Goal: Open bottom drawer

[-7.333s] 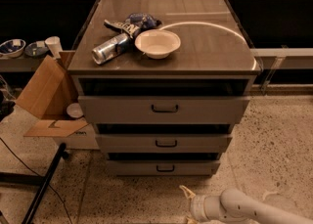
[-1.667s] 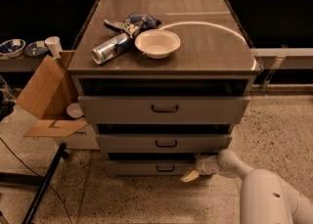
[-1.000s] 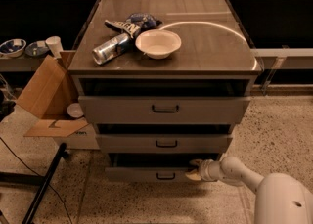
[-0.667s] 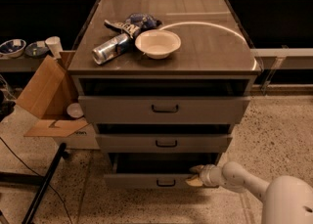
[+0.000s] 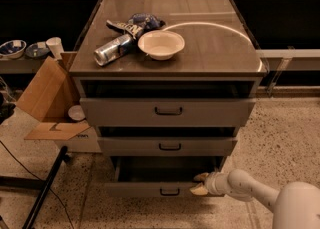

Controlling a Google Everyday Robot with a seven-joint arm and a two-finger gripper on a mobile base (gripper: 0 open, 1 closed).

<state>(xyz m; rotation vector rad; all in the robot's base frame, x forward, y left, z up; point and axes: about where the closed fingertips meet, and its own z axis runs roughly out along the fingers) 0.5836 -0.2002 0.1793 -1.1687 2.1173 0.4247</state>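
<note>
One view only, taken on the spot. Cabinet [image 5: 215,48] is seen from front and from above, lens tilted downward, faced toward 12 o'clock. Middle distance: cabinet top, all three drawer fronts and floor [image 5: 280,128] strip are framed together. Arm [image 5: 252,189] is caught entering from 5 o'clock corner. Gripper [image 5: 200,183] is picked up low, toward 5 o'clock from frame centre, at right end of bottom drawer [image 5: 145,189] front.

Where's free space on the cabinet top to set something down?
Right half of the cabinet top, from the white bowl to the right edge, is bare. Left half is crowded: can, blue packet. The gripper sits low at the right end of the bottom drawer.
</note>
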